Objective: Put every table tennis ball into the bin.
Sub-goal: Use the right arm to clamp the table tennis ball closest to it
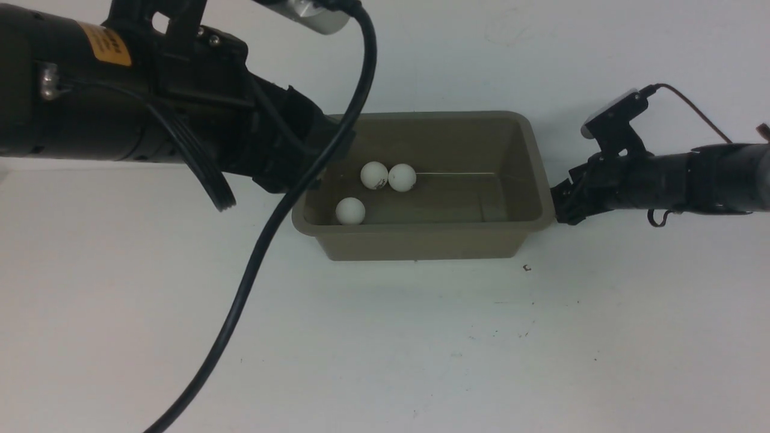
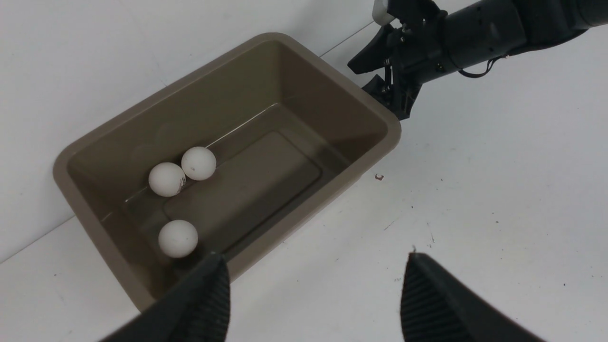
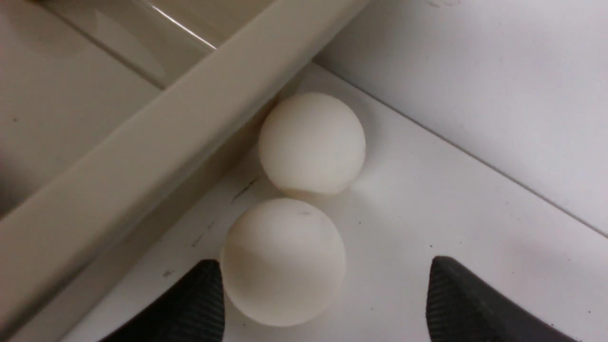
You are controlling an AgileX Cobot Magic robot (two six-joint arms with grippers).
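While three balls (image 1: 374,175) sit in the bin (image 1: 421,243), two outside (image 3: 312,142) hidden frontally — left gripper (image 2: 314,259), right gripper (image 3: 324,263) released.

White table (image 1: 385,349) bears the bin (image 1: 421,243) and two balls (image 3: 312,142) beside it.

three table tennis balls (image 1: 374,175) (image 1: 402,177) (image 1: 350,210) inside the one bin (image 1: 539,174), two more balls (image 3: 312,142) (image 3: 283,261) on the bench (image 3: 475,228) beside its outer wall: five balls in all. two grippers, left gripper (image 2: 314,259) and right gripper (image 3: 325,263).
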